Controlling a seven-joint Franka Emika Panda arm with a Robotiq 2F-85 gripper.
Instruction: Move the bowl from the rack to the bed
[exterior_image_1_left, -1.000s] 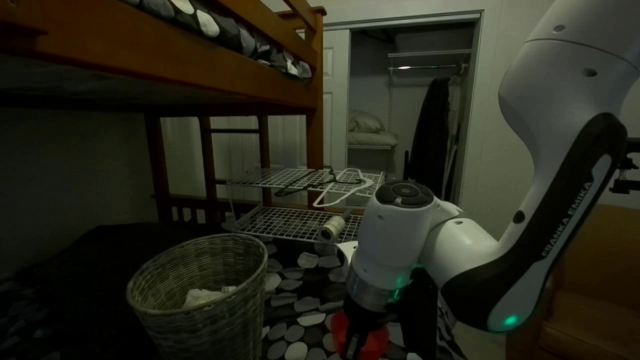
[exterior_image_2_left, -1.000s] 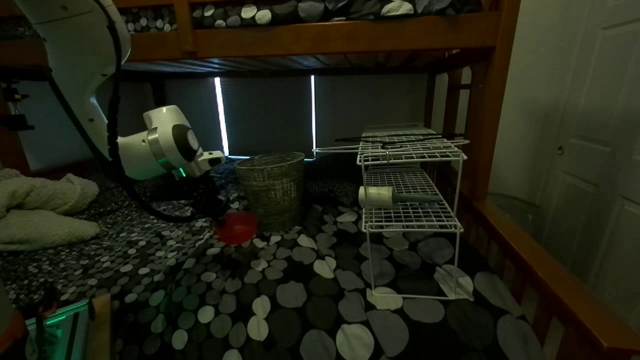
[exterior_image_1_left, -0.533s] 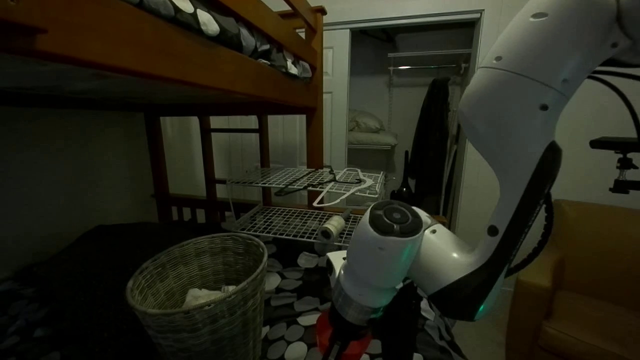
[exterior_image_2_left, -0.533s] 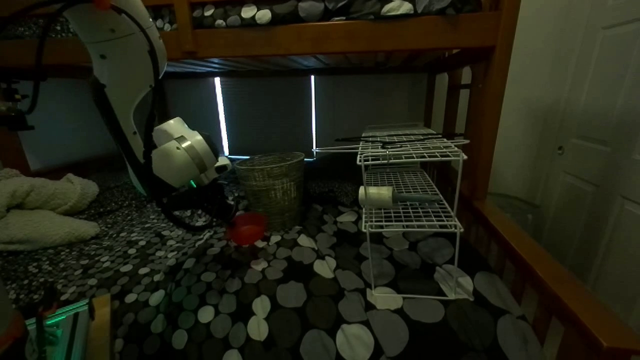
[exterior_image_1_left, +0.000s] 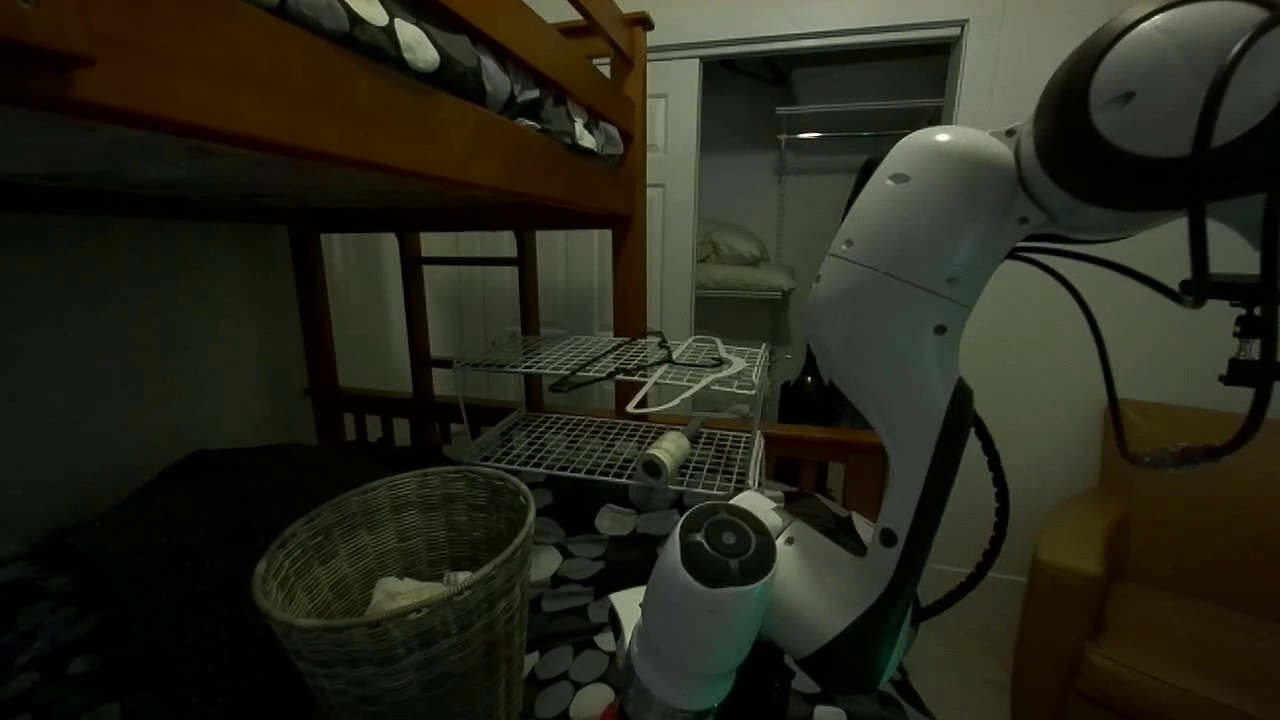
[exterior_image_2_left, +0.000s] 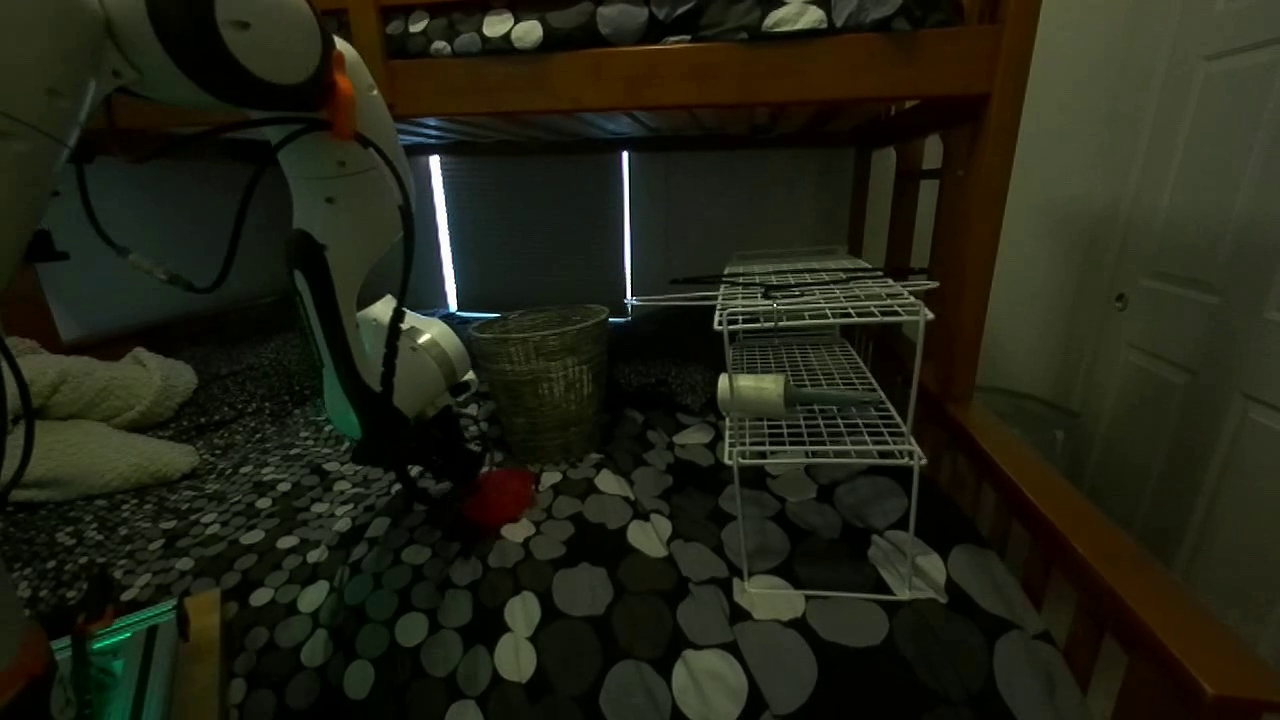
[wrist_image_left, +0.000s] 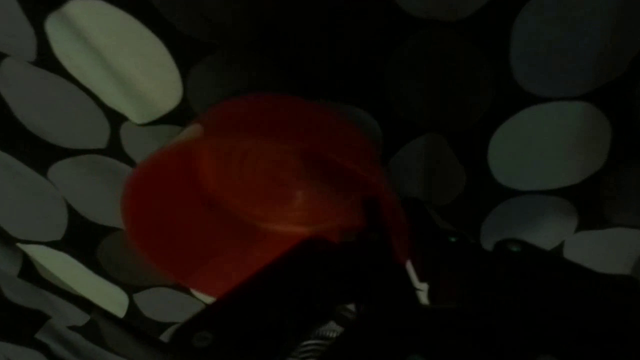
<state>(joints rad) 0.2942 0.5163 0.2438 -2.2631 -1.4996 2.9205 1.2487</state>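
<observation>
Releasing bowl (wrist_image_left: 265, 192) by the rim from gripper (wrist_image_left: 392, 212), near centre of wrist view; showing low, left of centre in an exterior view, well left of rack (exterior_image_2_left: 825, 460); cannot tell if touching bed (exterior_image_2_left: 570, 590).

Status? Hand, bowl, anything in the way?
Hand releasing bowl at one side. Bowl low over bed, contact unclear. Wicker basket nearby, possible snag.
</observation>
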